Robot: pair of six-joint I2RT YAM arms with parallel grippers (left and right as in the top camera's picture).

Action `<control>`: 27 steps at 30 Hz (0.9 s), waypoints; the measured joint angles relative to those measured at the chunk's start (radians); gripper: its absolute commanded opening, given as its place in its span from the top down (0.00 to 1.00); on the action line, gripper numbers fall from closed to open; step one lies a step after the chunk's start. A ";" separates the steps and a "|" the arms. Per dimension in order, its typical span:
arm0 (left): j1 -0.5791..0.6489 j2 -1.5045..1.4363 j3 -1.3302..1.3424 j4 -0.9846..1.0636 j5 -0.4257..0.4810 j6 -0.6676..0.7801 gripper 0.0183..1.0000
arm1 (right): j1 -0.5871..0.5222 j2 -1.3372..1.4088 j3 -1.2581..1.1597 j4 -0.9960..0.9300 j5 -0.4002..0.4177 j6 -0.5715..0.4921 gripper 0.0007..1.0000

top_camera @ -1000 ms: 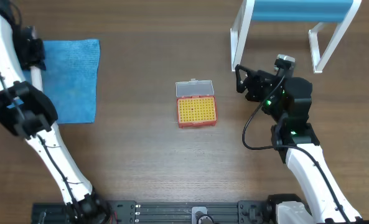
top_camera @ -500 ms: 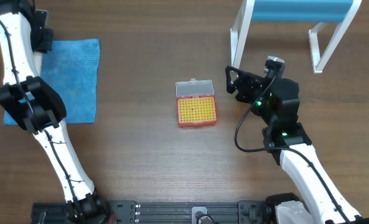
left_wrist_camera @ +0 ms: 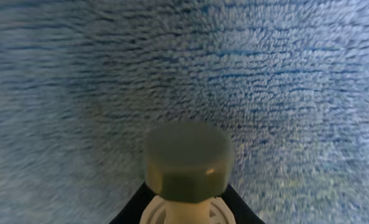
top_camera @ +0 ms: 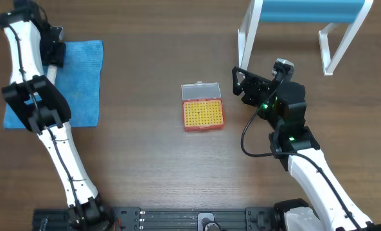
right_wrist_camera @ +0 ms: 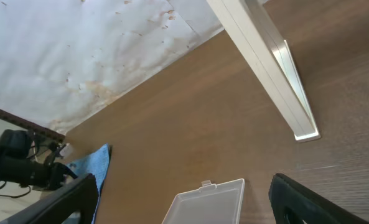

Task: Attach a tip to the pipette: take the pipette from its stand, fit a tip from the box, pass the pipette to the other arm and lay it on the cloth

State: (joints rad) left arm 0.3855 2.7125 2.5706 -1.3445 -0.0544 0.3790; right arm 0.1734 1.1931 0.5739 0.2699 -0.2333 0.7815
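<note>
Blue fluffy cloth lies at ten o'clock on the brown wooden table. The left gripper is over the cloth near its twelve o'clock edge, fingers pinching the white pipette with a grey-green hexagonal knob close above the nap; contact cannot be told. The right gripper, at two o'clock from the red tip box with yellow tips and a clear open lid, is spread and empty. This looks like the last step: lowering the pipette flat, then parting the fingers gently so it doesn't roll
</note>
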 measured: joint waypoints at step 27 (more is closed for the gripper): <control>0.010 0.002 0.145 -0.056 0.033 -0.097 0.06 | 0.000 0.000 0.000 0.002 0.000 0.018 0.12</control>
State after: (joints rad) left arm 0.3958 2.7144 2.7159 -1.4010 -0.0212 0.2821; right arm 0.1734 1.1931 0.5739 0.2722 -0.2333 0.7994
